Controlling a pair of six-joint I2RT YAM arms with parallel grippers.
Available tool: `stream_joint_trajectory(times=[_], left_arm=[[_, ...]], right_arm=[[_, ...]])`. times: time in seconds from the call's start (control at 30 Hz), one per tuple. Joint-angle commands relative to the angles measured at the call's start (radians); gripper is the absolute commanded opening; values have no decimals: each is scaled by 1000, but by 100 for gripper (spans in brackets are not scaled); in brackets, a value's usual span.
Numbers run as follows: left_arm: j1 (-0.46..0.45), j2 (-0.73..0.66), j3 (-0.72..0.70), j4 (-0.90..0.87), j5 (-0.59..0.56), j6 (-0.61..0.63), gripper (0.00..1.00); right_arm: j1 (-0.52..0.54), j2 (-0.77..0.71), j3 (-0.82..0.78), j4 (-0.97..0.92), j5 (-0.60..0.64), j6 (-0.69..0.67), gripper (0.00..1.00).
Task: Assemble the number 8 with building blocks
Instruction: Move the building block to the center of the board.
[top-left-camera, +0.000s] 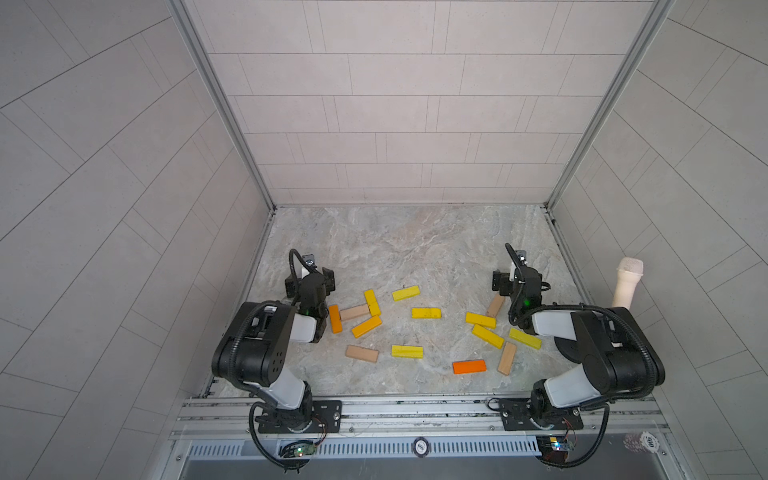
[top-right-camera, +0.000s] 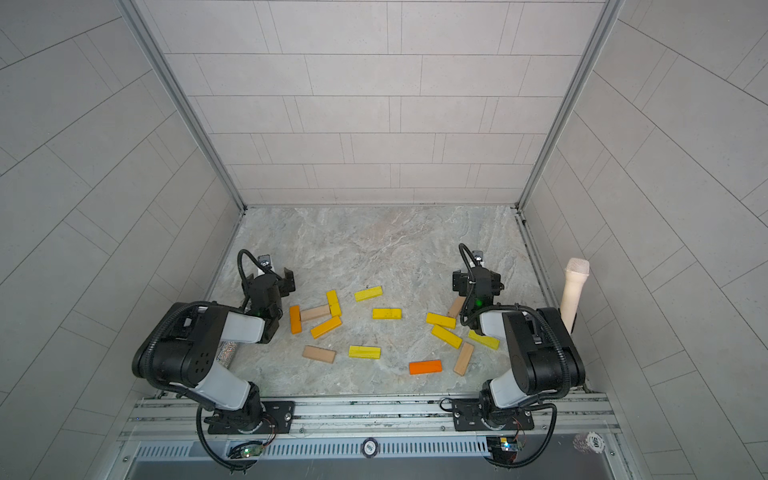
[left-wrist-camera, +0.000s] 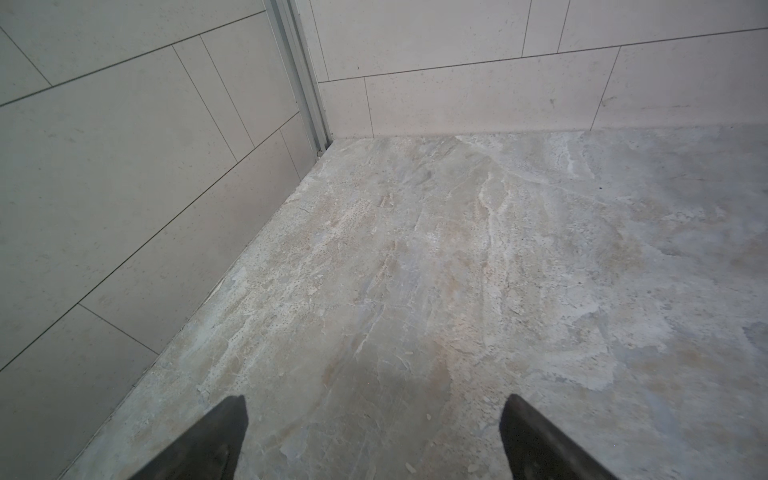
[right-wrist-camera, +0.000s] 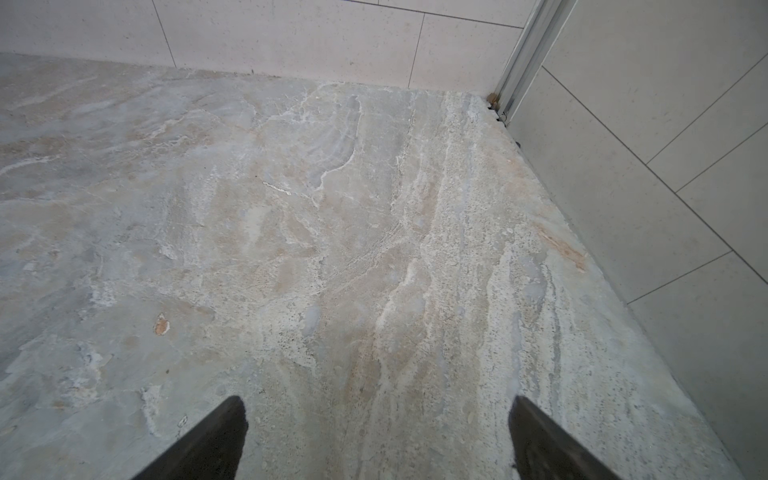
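Yellow, orange and tan blocks (top-left-camera: 426, 313) lie flat and loose over the near half of the tabletop (top-left-camera: 415, 245), fourteen in both top views, not yet joined into an 8. Toward the left edge four crowd together: an orange block (top-left-camera: 335, 318) lies across the end of a tan block (top-left-camera: 354, 311), which meets a yellow one at its other end, and a deeper yellow bar lies just on their near side. Toward the right edge three yellow bars lie close together, with a second tan block (top-left-camera: 496, 305) partly under the right arm. A second orange block (top-left-camera: 469, 367) lies nearest the front edge.

The left gripper (top-left-camera: 311, 279) hangs beyond the left cluster, jaws spread wide and empty, with only bare stone between them in its wrist view. The right gripper (top-left-camera: 517, 279) is likewise wide apart and holds nothing.

A cream cylinder (top-left-camera: 627, 282) leans at the right edge. At the left edge a glittery thing (top-right-camera: 226, 353), probably another cylinder, is mostly hidden under the left arm.
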Motion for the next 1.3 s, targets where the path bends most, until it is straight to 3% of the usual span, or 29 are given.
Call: stream_joint_trajectory(times=[0.0,0.13,0.3,0.43,0.77,1.0,1.27], left_arm=[[-15,-51,-20,25,-12,6,100],[-49,-151,-5,-78,-85,28,100],[-107,-273,90,-347,-162,1,100],[-128,-335,155,-535,-56,-98,100],[-197,-381,355,-959,62,-303,100],[-213,-449,403,-1121,106,-380,100],[-219,-455,395,-1195,117,-388,100]], right_arm=[[19,-68,56,-113,19,-33,100],[28,-143,145,-308,10,-29,100],[50,-187,291,-541,-31,41,100],[100,-186,408,-735,-4,82,100],[255,-164,626,-1038,33,133,100],[328,-182,644,-1100,61,180,100],[348,-255,592,-1048,-17,177,100]])
